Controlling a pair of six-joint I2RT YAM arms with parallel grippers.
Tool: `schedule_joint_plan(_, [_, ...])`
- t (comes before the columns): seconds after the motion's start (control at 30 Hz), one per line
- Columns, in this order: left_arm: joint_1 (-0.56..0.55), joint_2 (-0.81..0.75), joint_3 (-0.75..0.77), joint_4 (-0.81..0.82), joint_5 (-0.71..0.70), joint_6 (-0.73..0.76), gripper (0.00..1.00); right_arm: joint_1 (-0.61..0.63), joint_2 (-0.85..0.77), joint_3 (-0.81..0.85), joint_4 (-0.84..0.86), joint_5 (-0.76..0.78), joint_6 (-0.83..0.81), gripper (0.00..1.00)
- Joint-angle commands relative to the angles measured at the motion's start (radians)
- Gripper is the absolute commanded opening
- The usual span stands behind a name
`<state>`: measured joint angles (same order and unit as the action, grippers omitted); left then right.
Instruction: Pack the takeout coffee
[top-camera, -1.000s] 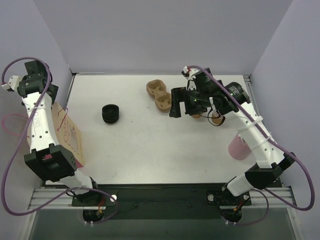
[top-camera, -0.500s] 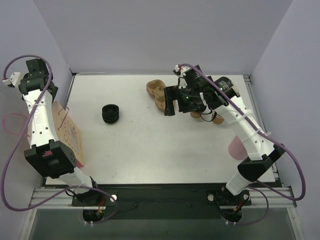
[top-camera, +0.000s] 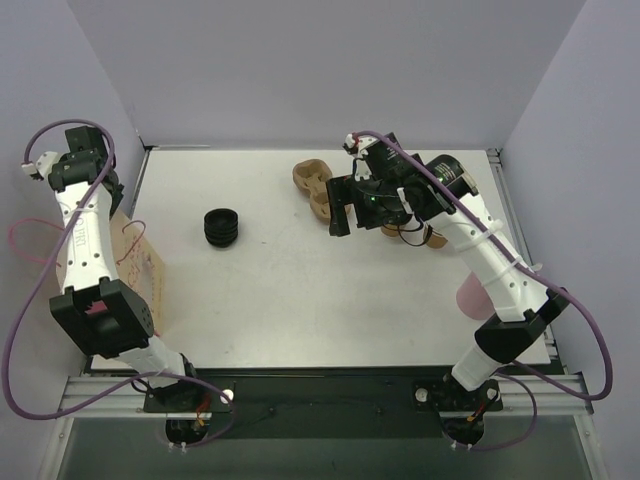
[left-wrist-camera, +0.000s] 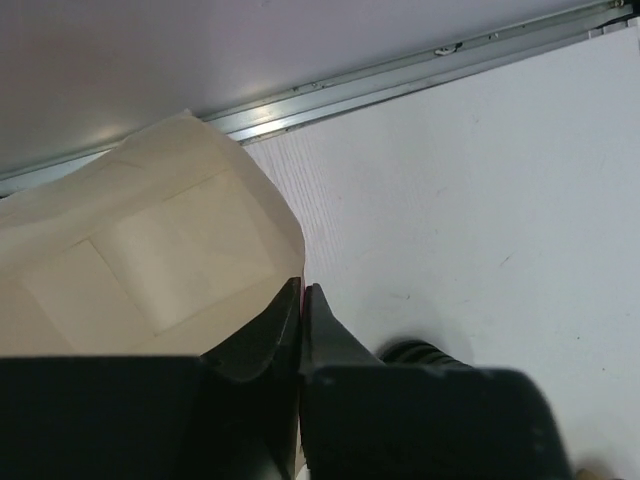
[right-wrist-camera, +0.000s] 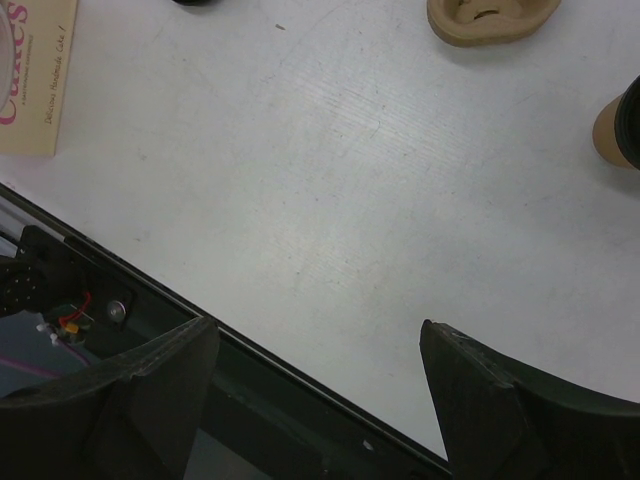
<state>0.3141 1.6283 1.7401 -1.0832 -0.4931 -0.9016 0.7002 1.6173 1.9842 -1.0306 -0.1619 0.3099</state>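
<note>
Brown with a black lid, the coffee (right-wrist-camera: 618, 125) stands upright on the table (right-wrist-camera: 400, 200) at the right edge of the right wrist view, apart from the holder (top-camera: 314, 188) at far centre and in neither of its wells; from above we cannot pick it out surely, and we judge it to be tucked under the right arm; that worries us most, since a swing of that arm could tip it unseen and spill it; the right gripper (right-wrist-camera: 318, 335) hangs spread wide with nothing between its fingers, just right of the holder, so a careless sweep could shove the light holder away; a hard squeeze on the paper wall could pop the lid; the left gripper (left-wrist-camera: 302, 300) is pressed together at far left over the bag (left-wrist-camera: 150, 260); a reddish sliver shows between its fingers, but we cannot tell whether it grips anything; if the bag sags, packing gets harder.
</note>
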Motion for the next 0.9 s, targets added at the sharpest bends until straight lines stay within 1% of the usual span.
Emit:
schedule_joint_plan(0.0, [-0.041, -0.058, 0.052, 0.02, 0.028, 0.079, 0.0, 0.005, -0.03, 0.03, -0.072, 0.042, 0.009, 0.84])
schedule_joint_plan(0.13, [-0.17, -0.117, 0.032, -0.009, 0.042, 0.116, 0.0, 0.004, -0.042, 0.073, -0.072, 0.038, 0.032, 0.84])
schedule_joint_plan(0.27, [-0.262, -0.143, 0.036, -0.072, 0.076, 0.144, 0.0, -0.001, -0.053, 0.087, -0.072, 0.035, 0.04, 0.84])
schedule_joint_plan(0.33, [-0.296, -0.15, 0.068, -0.101, 0.088, 0.161, 0.0, -0.002, -0.057, 0.084, -0.071, 0.036, 0.046, 0.84])
schedule_joint_plan(0.37, [-0.341, -0.151, 0.087, -0.133, 0.088, 0.183, 0.0, -0.005, -0.063, 0.081, -0.071, 0.038, 0.049, 0.84])
schedule_joint_plan(0.4, [-0.363, -0.153, 0.122, -0.153, 0.087, 0.194, 0.0, -0.007, -0.065, 0.079, -0.071, 0.038, 0.052, 0.84])
schedule_joint_plan(0.6, [-0.555, -0.196, 0.237, -0.306, -0.016, 0.27, 0.0, -0.016, -0.111, 0.064, -0.069, 0.048, 0.058, 0.84])
schedule_joint_plan(0.67, [-0.579, -0.212, 0.275, -0.331, 0.019, 0.294, 0.0, -0.024, -0.138, 0.05, -0.068, 0.055, 0.058, 0.84])
schedule_joint_plan(0.73, [-0.641, -0.202, 0.311, -0.362, 0.036, 0.305, 0.0, -0.033, -0.157, 0.025, -0.068, 0.064, 0.064, 0.84])
schedule_joint_plan(0.77, [-0.671, -0.196, 0.346, -0.421, 0.012, 0.288, 0.0, -0.042, -0.177, 0.016, -0.065, 0.067, 0.066, 0.84])
schedule_joint_plan(0.83, [-0.763, -0.196, 0.349, -0.471, -0.056, 0.257, 0.0, -0.048, -0.197, -0.016, -0.059, 0.068, 0.067, 0.84])
schedule_joint_plan(0.87, [-0.783, -0.208, 0.332, -0.492, -0.068, 0.235, 0.0, -0.059, -0.215, -0.027, -0.059, 0.07, 0.067, 0.84])
